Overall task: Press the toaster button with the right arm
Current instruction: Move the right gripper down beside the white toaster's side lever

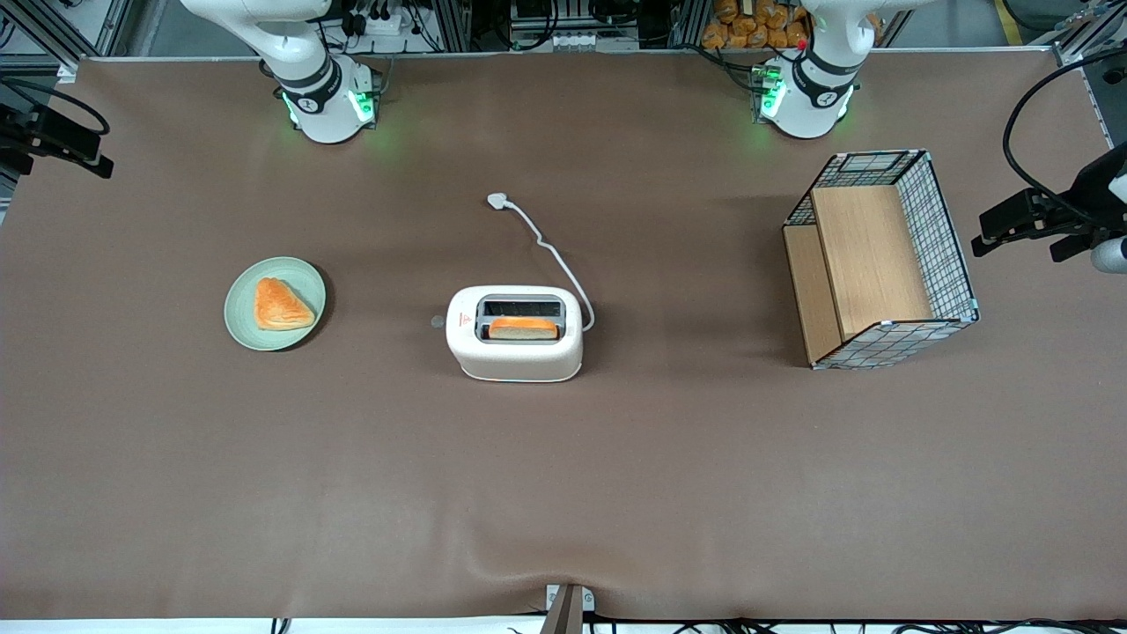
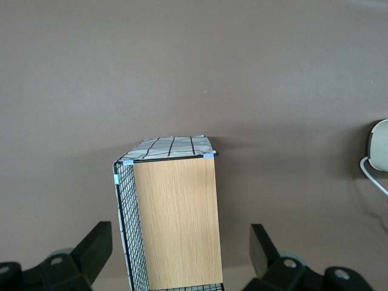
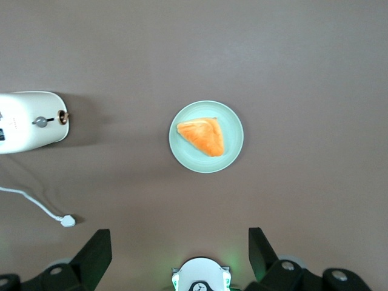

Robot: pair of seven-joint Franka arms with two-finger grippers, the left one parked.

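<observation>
The cream-white toaster [image 1: 515,339] stands mid-table with an orange slice of toast [image 1: 523,328] in the slot nearer the front camera. The toaster button [image 1: 438,322] is a small grey knob on the toaster's end that faces the working arm's end of the table; it also shows in the right wrist view [image 3: 41,121] on the toaster [image 3: 27,121]. My right gripper [image 3: 180,257] hangs high over the table, open and empty, with the green plate below it and well apart from the toaster. In the front view the gripper [image 1: 62,141] shows at the frame's edge.
A green plate [image 1: 242,308] with an orange pastry [image 1: 282,305] lies between the toaster and the working arm's end. The white cord ends in a plug [image 1: 498,201] farther from the front camera. A wire-mesh wooden basket [image 1: 880,264] stands toward the parked arm's end.
</observation>
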